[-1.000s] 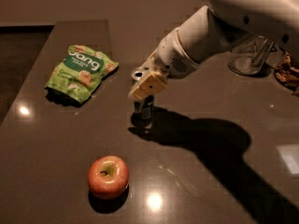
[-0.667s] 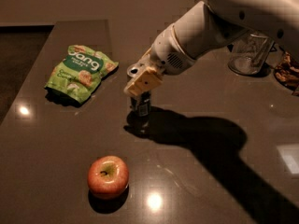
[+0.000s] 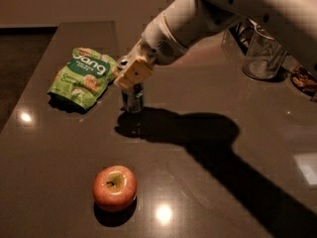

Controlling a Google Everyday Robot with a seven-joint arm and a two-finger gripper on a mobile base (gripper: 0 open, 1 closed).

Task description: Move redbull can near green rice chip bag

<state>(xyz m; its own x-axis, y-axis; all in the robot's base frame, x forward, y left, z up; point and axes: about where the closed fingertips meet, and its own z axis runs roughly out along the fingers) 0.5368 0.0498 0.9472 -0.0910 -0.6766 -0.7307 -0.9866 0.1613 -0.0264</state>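
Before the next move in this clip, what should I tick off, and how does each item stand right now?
1. redbull can close to green rice chip bag: ok, it stands just right of the bag's edge.
2. Can upright: ok.
3. gripper placed on the can: ok, it sits over the can's top.
4. Hold secure: cannot tell, the gripper hides the contact.
5. Can resting on the table: cannot tell, its base meets its own shadow.
6. apple and glass cup out of the way: ok, the apple is nearer the camera and the cup is far right.
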